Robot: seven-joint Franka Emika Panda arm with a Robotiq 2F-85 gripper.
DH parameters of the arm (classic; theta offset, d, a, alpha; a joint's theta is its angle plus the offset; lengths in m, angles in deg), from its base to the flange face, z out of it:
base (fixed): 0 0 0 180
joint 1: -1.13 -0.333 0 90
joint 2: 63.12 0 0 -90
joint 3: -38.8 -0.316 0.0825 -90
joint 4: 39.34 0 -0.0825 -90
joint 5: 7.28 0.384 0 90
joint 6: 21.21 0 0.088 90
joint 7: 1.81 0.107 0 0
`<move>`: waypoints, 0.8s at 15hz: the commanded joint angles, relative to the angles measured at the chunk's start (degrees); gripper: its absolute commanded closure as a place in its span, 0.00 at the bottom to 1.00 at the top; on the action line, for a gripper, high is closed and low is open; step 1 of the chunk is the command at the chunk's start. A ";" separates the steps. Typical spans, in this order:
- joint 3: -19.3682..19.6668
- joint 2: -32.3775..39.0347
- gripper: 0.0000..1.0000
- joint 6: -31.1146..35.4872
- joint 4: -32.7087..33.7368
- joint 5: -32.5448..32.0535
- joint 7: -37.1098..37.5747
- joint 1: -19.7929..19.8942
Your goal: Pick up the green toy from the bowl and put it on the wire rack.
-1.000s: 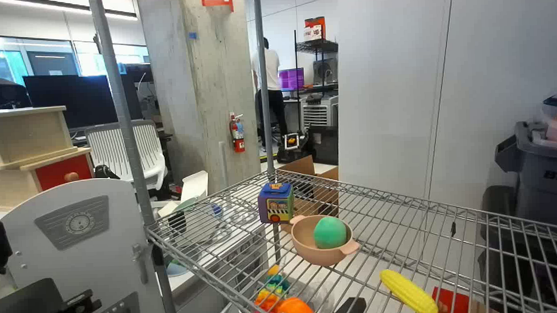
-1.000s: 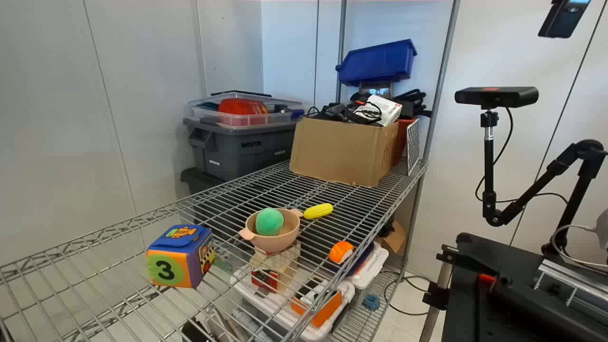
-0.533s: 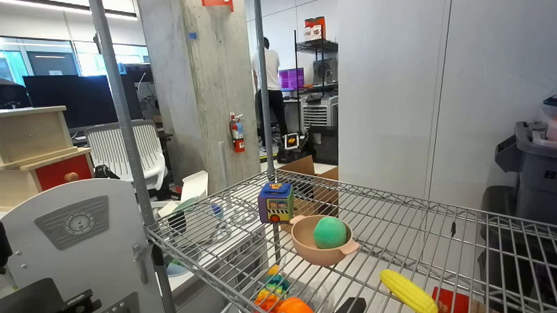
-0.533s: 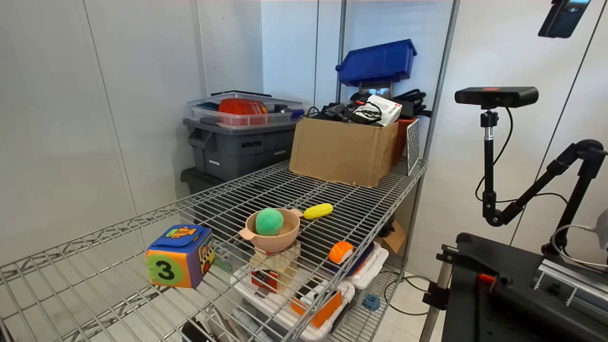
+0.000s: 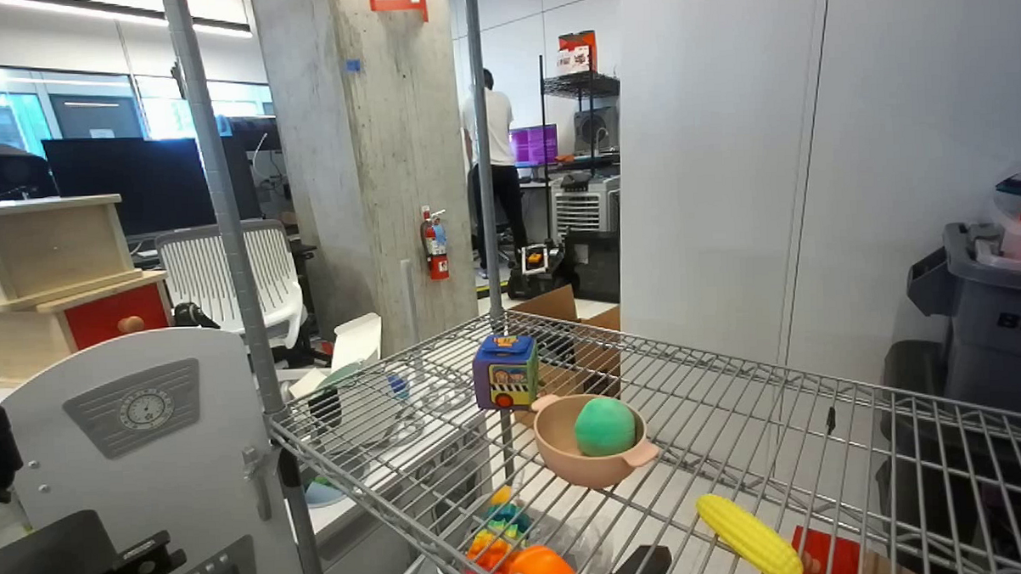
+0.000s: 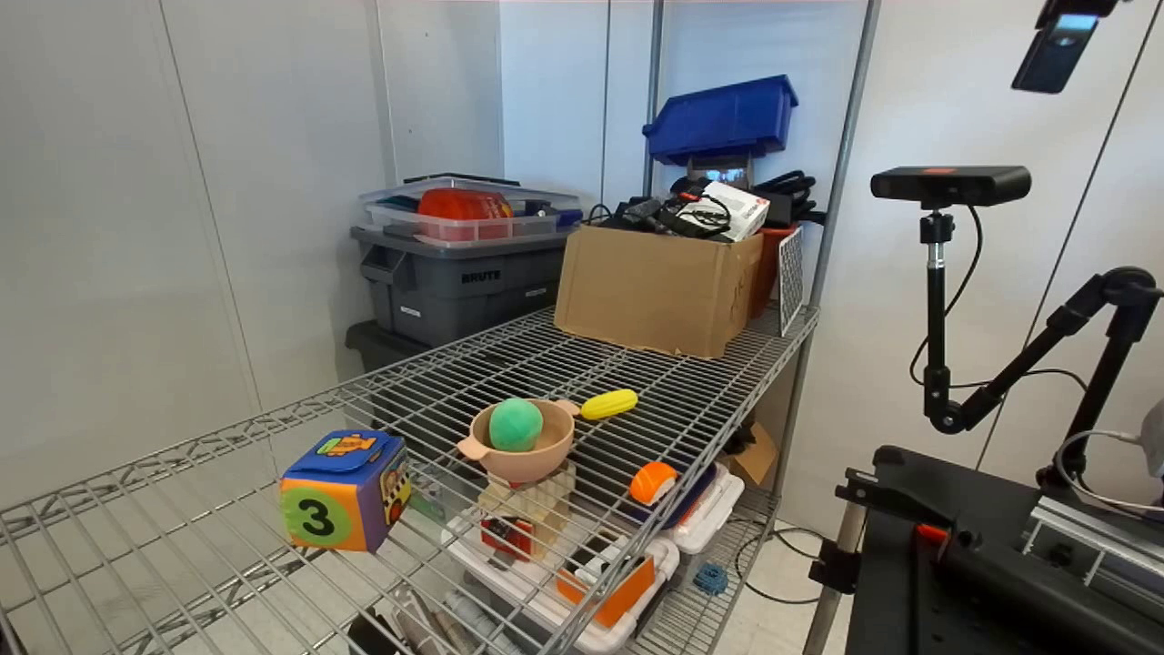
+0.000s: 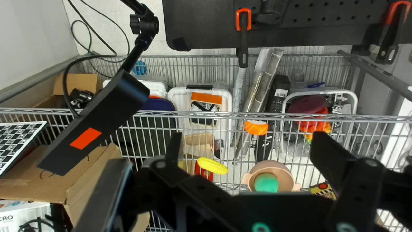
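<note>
The green toy [image 5: 604,426] sits in the tan bowl [image 5: 559,464] in both exterior views; toy [image 6: 516,425] and bowl [image 6: 532,466] stand on the shelf of the wire rack [image 5: 224,203]. In the wrist view the bowl [image 7: 272,165] and green toy [image 7: 266,183] show between the fingers, low in the picture, partly cut off by the gripper body. My gripper [image 7: 247,134] is open, its fingers wide apart with nothing between them, above and away from the bowl. In an exterior view a black part [image 6: 1055,55], probably of the gripper, shows at the top right edge.
A yellow corn toy [image 6: 609,404], an orange toy [image 6: 653,484] and a soft cube [image 6: 341,496] lie on the shelf around the bowl. A cardboard box [image 6: 650,291] stands at one end. A black camera on a stand [image 7: 106,119] rises beside the rack; rack poles [image 6: 847,136] stand at corners.
The black part at the top right of an exterior view has moved down and slightly left. The toy, the bowl and the other things on the rack have not moved.
</note>
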 commanded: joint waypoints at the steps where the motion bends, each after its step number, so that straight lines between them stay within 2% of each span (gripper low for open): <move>1: 0.61 8.94 0.00 5.21 2.85 2.34 1.81 -1.48; 3: -0.04 14.06 0.00 8.12 4.47 4.06 3.20 -2.04; 7: -2.62 27.90 0.00 18.93 7.69 8.15 8.96 -3.59; 12: -5.06 42.51 0.00 25.72 15.07 10.74 14.58 -4.41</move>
